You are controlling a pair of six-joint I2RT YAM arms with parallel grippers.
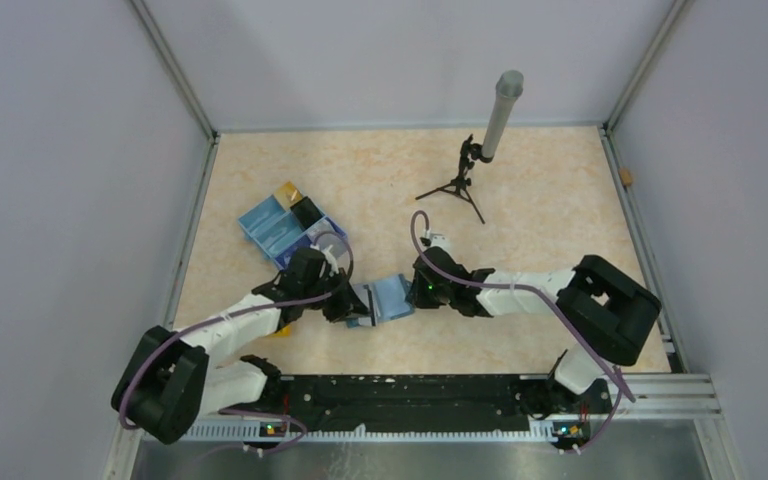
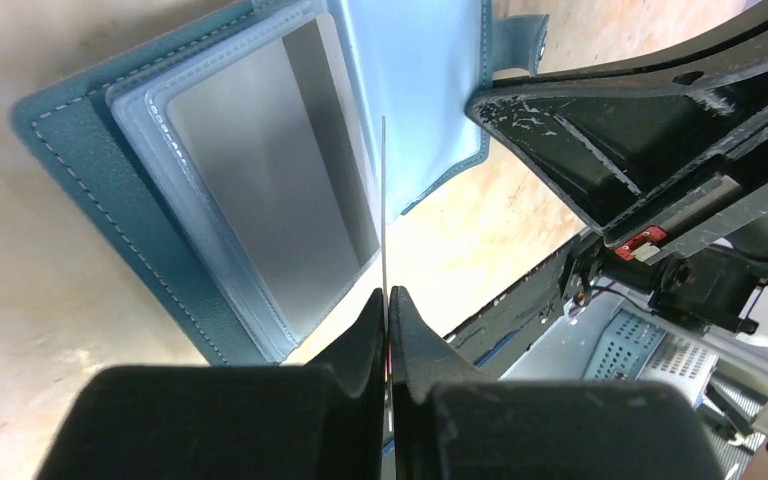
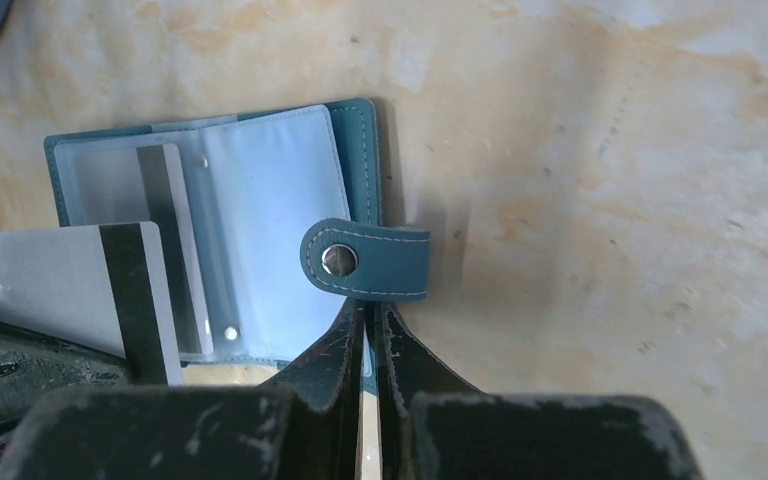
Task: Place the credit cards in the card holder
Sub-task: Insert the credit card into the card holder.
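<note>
Evidently at the insertion step. Note the card holder (image 3: 270, 190) lying open on the table (image 1: 520, 200) in the middle of the scene, between the two grippers, pale-blue sleeves facing up and clasp tab (image 3: 365, 260) sticking out toward the right arm. Clenched in the left gripper (image 2: 387, 295): a silvery credit card (image 3: 60, 285) with a dark stripe, seen edge-on from the left wrist. Hovering over the holder's left half, close to the clear pocket (image 2: 260, 190) but not visibly inside it. Pinched shut as well, the right gripper (image 3: 365, 305), at the holder's right edge just beside the tab, seemingly nipping the cover or a sleeve to steady it; hard to tell which. Possibly another striped card already lodged in that pocket, or only a reflection. Next, as a judgement: line the card's leading edge up with the pocket mouth, lay it nearly flat to the sleeve, then slide it home before letting go. Hold the right pinch firm to stop the case sliding or folding shut. Watch for the thin card snagging on the sleeve lip or bowing under the push. Perhaps more cards waiting in the blue tray (image 1: 270, 235) at far left, with gold and black shapes there too small to identify.
</note>
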